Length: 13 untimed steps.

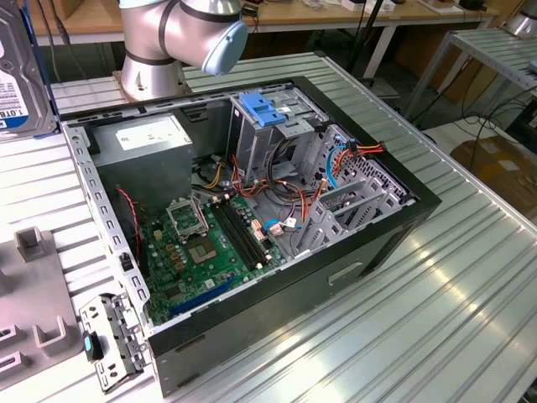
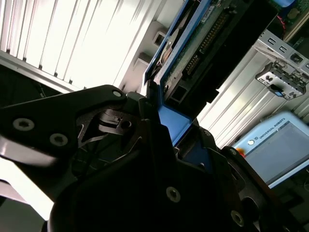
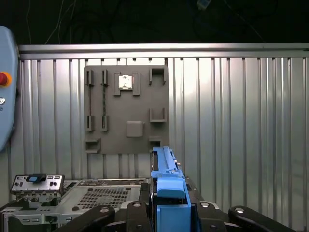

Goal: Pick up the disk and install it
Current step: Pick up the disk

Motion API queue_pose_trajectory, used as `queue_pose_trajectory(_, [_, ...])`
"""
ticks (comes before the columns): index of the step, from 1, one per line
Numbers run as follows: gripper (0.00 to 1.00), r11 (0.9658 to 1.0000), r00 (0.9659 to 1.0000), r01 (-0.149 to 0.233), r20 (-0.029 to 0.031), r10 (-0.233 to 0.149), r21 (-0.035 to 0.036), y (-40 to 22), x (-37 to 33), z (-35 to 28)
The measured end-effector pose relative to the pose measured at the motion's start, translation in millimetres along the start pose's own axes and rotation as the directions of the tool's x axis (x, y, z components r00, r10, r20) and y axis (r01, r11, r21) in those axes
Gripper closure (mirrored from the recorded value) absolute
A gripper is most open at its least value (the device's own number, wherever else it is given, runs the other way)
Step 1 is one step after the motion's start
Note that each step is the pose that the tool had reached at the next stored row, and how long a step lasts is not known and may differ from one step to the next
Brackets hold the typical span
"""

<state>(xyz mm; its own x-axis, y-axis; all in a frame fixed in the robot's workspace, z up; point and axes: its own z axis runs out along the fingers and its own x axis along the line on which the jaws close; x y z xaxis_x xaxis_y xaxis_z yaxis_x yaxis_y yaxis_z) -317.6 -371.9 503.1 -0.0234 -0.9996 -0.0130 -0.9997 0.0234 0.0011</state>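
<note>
An open black computer case (image 1: 394, 227) lies on its side on a ribbed metal counter (image 1: 436, 319). Inside the case are a green motherboard (image 1: 201, 252), a grey power supply box (image 1: 147, 138), and a metal drive cage topped by a blue latch (image 1: 262, 109). The robot arm (image 1: 180, 34) stands just behind the case.

The disk (image 1: 15, 80) is outside the case, off the corner where the power supply sits, and it is raised clear of the counter. In both wrist views the black tool (image 3: 166, 212) is clamped on the disk (image 3: 165, 179), which stands edge-on between the fingers with its blue side rail showing.

A grey fixture plate (image 3: 126, 108) lies flat on the counter beside the case. A loose metal bracket (image 1: 113, 340) rests against the case's near corner.
</note>
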Motion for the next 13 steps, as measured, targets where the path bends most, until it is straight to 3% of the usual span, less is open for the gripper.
queue_pose_trajectory(13, [0.63, 1.0000, 1.0000, 0.000, 0.0000, 0.000, -0.0010, -29.6, 1.1, -0.1])
